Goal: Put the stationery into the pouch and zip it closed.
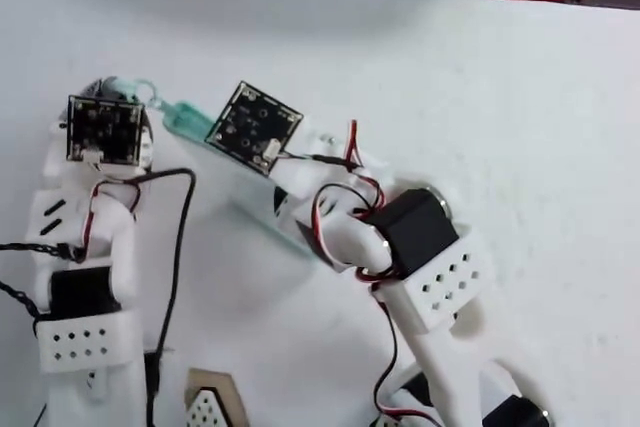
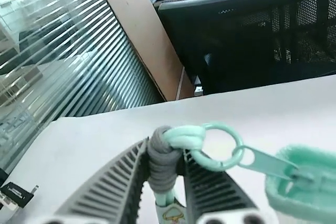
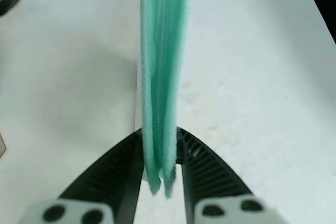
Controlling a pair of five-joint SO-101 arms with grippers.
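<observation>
— Whereabouts of the pouch (image 1: 186, 119)?
— Stretched over the bench (image 1: 480, 77) between both arms, lengthwise from far left to near right.
— State of the left pincer (image 2: 165, 153)?
— Clamped on the grey cord (image 2: 160, 163) tied to the zip pull (image 2: 268, 162), just beyond the pouch's far-left end.
— And the right pincer (image 3: 159, 132)?
— Pinched tight on the pouch's near-right edge. Best to tug in line with that length, away from the right pincer.

One pouch (image 1: 186, 120); one zip pull (image 2: 265, 162); two claws: left claw (image 2: 165, 150), right claw (image 3: 157, 132).
</observation>
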